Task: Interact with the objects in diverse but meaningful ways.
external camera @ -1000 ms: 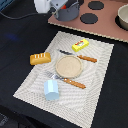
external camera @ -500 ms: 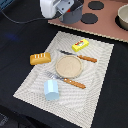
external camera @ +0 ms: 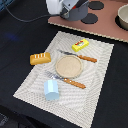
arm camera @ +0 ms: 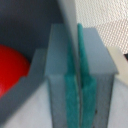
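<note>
Golden-brown bread loaf (external camera: 40,58) long axis across mat | claw (arm camera: 76,95) partly open, pinching nothing

a dark desk (external camera: 20,45) carries a pale woven placemat (external camera: 95,100); a pinkish toy stovetop (external camera: 107,27) with black burners sits behind it.

The red tomato (arm camera: 11,67) is cut off at the wrist view's edge, and a grey pot (external camera: 122,16) by the exterior view's.
</note>
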Motion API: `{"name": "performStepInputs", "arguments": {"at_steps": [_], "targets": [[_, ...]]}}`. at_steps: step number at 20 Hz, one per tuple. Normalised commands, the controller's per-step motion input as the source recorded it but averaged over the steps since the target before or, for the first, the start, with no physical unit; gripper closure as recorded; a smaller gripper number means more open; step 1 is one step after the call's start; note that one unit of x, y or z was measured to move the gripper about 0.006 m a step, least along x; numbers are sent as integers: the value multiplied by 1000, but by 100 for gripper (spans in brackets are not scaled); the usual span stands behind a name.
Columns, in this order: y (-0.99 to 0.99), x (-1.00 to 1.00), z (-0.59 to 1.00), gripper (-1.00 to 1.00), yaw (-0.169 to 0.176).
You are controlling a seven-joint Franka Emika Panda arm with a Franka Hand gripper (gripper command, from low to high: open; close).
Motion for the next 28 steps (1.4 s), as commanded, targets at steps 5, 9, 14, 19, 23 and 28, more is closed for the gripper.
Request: {"name": "performStepInputs", "arguments": {"at_steps": [5,9,14,19,23,28], "targets": [[465,662,334,100,0],[424,706,111,100,-6],[364,738,0,100,-23],[351,743,0,100,-28],[343,739,0,100,-31],[483,507,73,100,-37]]}}
